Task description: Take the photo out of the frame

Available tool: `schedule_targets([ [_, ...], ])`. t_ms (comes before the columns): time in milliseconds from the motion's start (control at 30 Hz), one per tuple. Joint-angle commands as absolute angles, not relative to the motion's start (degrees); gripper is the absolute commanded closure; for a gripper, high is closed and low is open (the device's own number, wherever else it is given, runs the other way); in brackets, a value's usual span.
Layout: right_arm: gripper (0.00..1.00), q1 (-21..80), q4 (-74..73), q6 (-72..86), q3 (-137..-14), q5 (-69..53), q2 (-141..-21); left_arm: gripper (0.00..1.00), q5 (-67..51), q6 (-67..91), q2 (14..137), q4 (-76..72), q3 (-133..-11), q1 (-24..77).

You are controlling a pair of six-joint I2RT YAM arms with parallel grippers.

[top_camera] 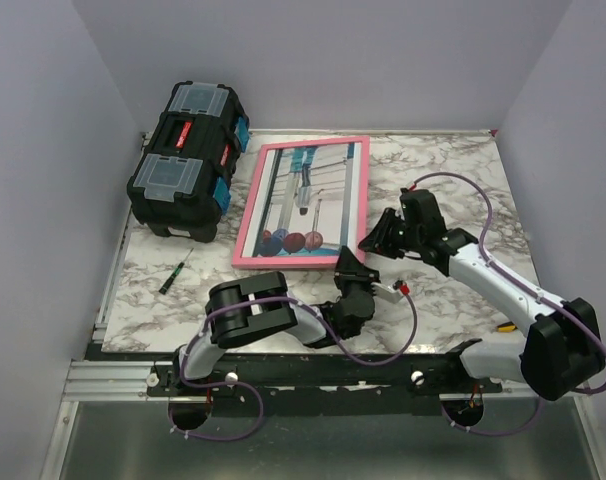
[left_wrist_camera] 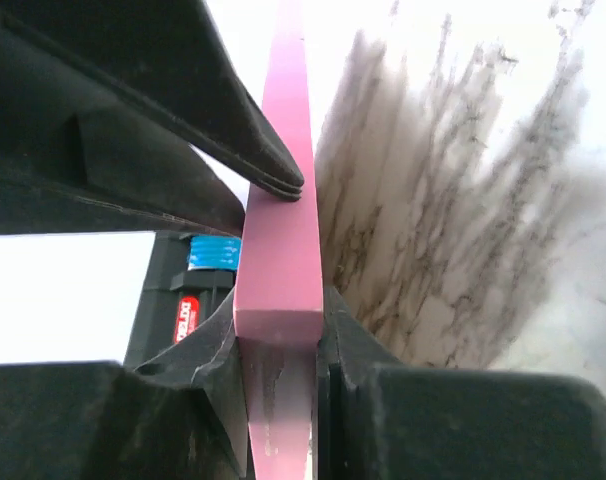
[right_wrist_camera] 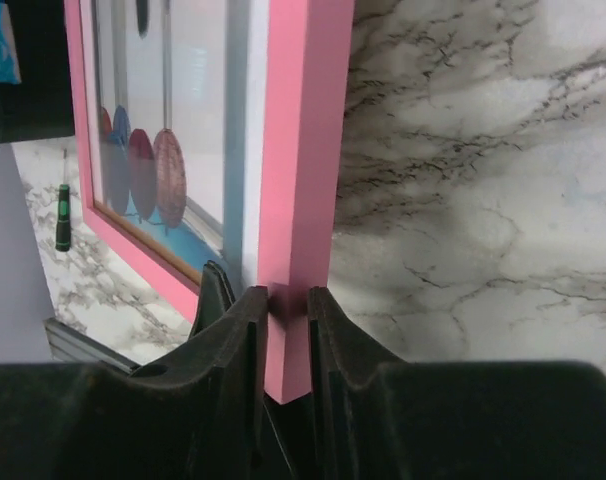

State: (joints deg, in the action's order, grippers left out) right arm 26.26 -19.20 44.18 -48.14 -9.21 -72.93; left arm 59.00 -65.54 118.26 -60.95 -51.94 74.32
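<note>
Left wrist view: left gripper (left_wrist_camera: 280, 322) clamps the frame (left_wrist_camera: 283, 150) by its pink edge; right gripper (right_wrist_camera: 288, 300) likewise. Frame lies beside the toolbox (top_camera: 188, 160), photo (top_camera: 303, 195) inside, face up. Lift evenly, both clamps firm, to reach the back.

One each: frame (top_camera: 283, 261), photo (top_camera: 308, 195), toolbox (top_camera: 188, 160), screwdriver (top_camera: 173, 275)

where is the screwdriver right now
In the top view the screwdriver lies left of the pink frame, just below the black toolbox.
</note>
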Motion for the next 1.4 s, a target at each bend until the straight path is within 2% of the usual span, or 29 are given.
schedule_targets([
  [0, 0.95, 26.52, -18.45, 42.72, -50.98, -11.80, -71.48, 1.00, 62.05, -58.95, 113.30, -61.35, -52.22, 73.41],
  [100, 0.42, 26.50, -19.95, 39.91, -52.64, -9.23, -70.60, 1.00, 62.19, -53.25, 110.92, -54.91, -52.04, 73.50],
  [133, 0.29, 26.49, -20.76, 38.84, -53.32, -7.38, -69.96, 1.00, 61.84, -50.49, 109.52, -51.29, -52.03, 73.51],
  [200, 0.12, 26.36, -22.61, 37.20, -54.57, -3.11, -68.59, 1.00, 60.80, -43.35, 106.61, -44.43, -51.77, 73.47],
  [267, 0.02, 26.19, -24.81, 36.04, -55.98, 1.42, -67.22, 1.00, 60.62, -36.97, 103.34, -37.71, -52.08, 73.46],
  [500, 0.00, 25.73, -29.14, 36.62, -57.65, 14.28, -60.37, 1.00, 54.52, -6.63, 88.43, -2.53, -59.66, 73.50],
  [667, 0.00, 25.66, -28.98, 38.23, -57.19, 18.77, -52.74, 1.00, 50.19, 7.43, 79.81, 11.64, -65.72, 73.56],
  [867, 0.00, 25.61, -26.39, 36.61, -54.67, 18.37, -48.22, 1.00, 43.17, 18.51, 67.24, 10.05, -61.97, 73.49],
  [1200, 0.00, 25.65, -24.39, 37.00, -50.38, 14.17, -51.25, 1.00, 42.31, 30.74, 47.77, 8.23, -48.63, 73.32],
  [1367, 0.00, 25.64, -22.91, 37.44, -49.43, 12.12, -53.01, 1.00, 41.18, 42.24, 40.68, 9.60, -40.36, 72.40],
])
